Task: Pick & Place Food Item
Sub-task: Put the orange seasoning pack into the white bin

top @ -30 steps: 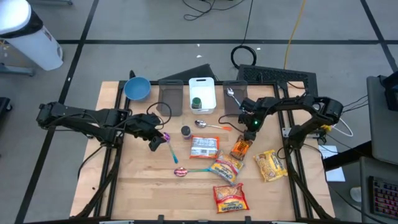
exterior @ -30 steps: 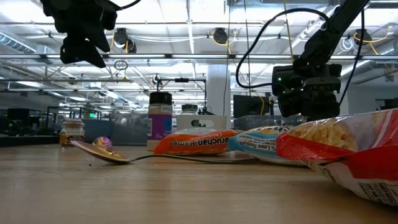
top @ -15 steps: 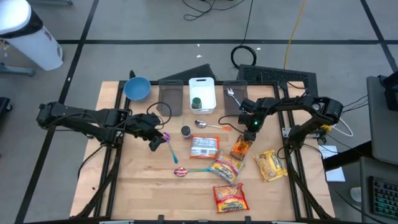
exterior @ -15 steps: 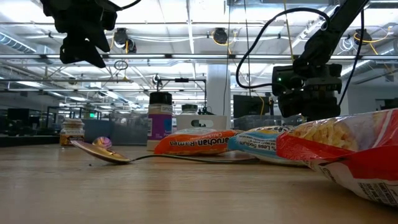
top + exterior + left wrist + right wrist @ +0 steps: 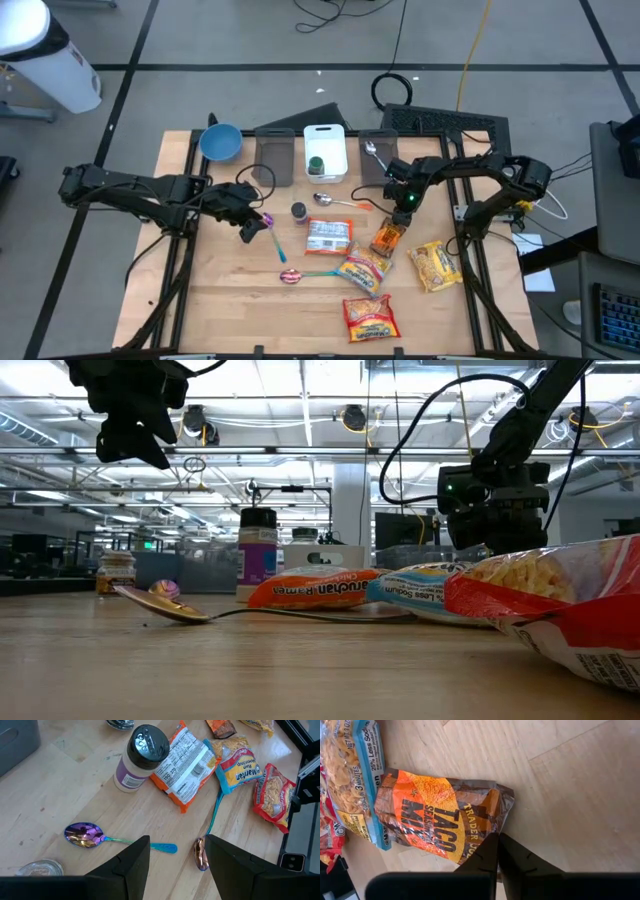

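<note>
Wooden table, open lab hall behind. Your taco seasoning packet lies flat just ahead of the right gripper, whose fingers are shut on the packet's edge. Expect a light, crinkly, slippery pouch; keep pinching its near edge. The left gripper hovers open over a spoon. The packet's far end lies against the noodle pack.

A wooden desk stands on a grey floor. Along its far edge sit a blue bowl, a dark bin and a white bin. An iridescent spoon lies near a purple-labelled shaker. Beyond the desk, a black cable coil lies on the floor.
</note>
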Motion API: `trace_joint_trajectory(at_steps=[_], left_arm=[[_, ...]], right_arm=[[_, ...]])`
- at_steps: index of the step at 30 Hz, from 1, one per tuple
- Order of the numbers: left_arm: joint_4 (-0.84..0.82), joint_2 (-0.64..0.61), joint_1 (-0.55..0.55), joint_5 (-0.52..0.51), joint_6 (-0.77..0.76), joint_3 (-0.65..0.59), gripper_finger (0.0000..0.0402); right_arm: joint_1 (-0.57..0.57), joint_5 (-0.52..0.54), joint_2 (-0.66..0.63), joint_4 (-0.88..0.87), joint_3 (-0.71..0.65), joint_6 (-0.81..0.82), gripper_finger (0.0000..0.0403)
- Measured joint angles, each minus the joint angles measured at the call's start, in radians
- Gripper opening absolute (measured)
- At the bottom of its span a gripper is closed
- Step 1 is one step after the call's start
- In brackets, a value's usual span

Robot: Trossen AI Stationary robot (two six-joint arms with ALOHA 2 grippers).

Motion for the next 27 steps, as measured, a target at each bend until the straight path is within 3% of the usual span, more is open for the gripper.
trace_joint_trajectory(at_steps=[27], left_arm=[[0.000,0.000,0.000,0.000,0.023,0.000,0.0200]], right_arm=[[0.000,-0.008,-0.015,-0.005,0.000,0.069,0.0000]])
